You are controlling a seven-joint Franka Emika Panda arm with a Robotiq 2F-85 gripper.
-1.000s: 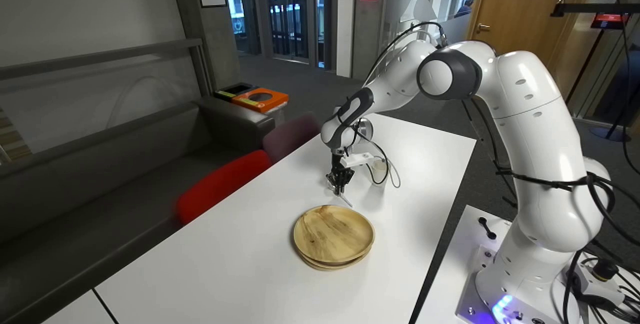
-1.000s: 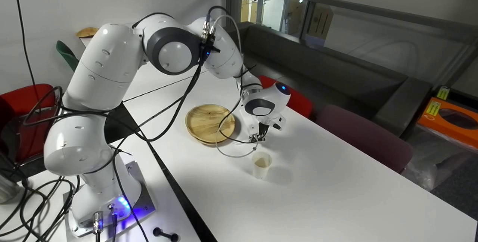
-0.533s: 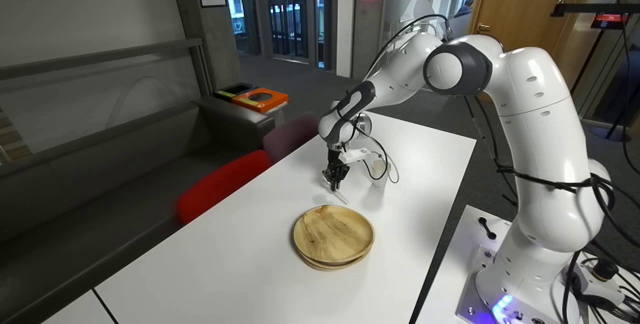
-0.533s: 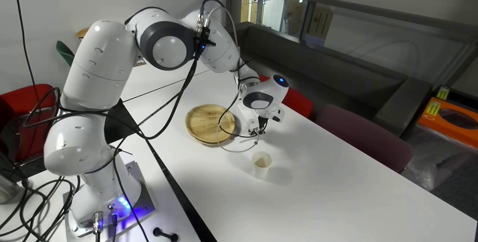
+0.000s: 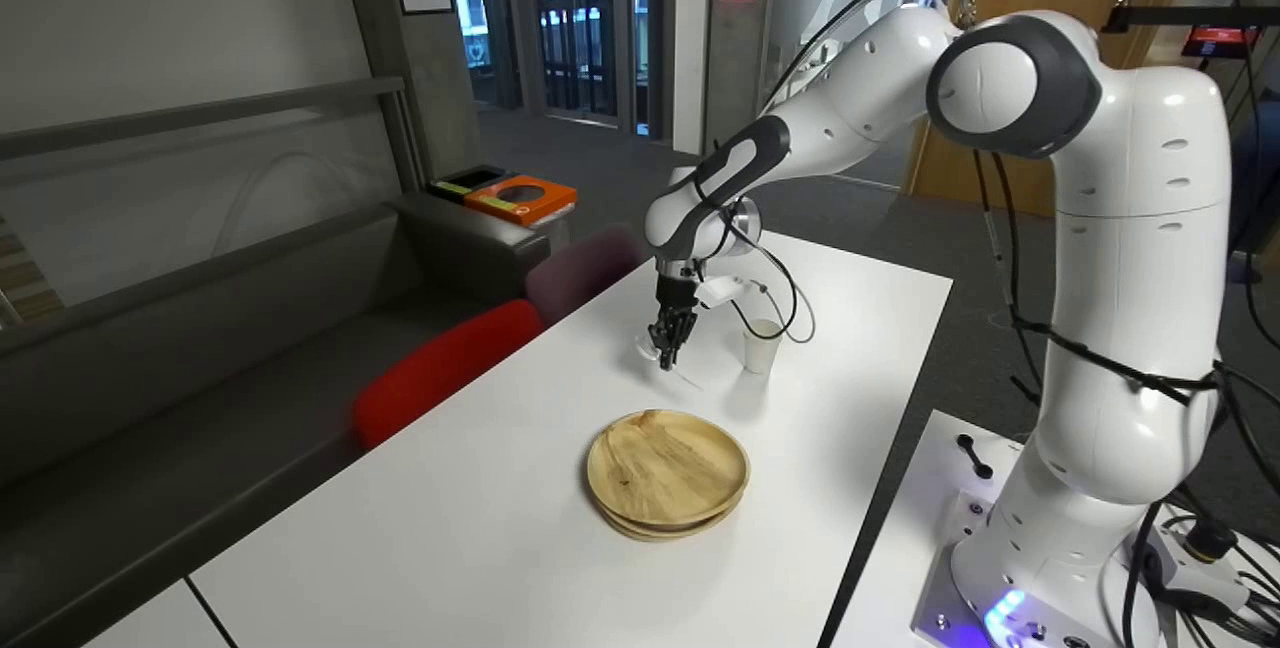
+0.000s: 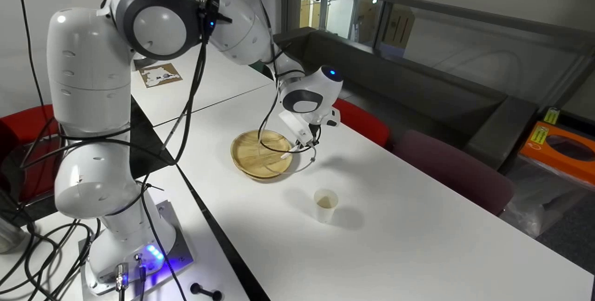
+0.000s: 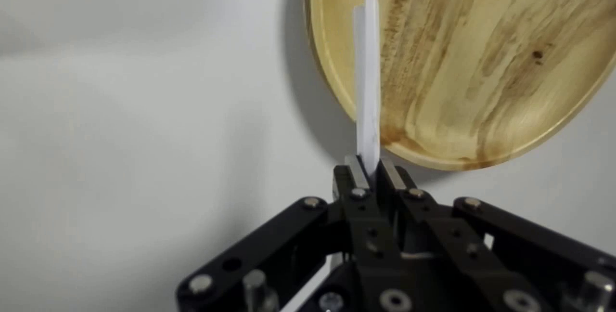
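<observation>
End effector [image 7: 373, 172] and utensil [image 7: 370, 81] higher

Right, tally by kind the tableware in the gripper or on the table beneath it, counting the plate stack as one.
White utensil, held in the gripper: 1
Plate stack: 1
Pale cup: 1
Total: 3

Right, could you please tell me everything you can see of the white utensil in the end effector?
The white utensil looks plastic, with a slim, straight handle showing a lengthwise edge and a blunt tip. The end effector is shut on it and is all that visibly touches it. It is held above the white table, and in the wrist view its handle reaches across the rim of the wooden plate. Its opposite end shows too faintly to tell what kind it is.
</observation>
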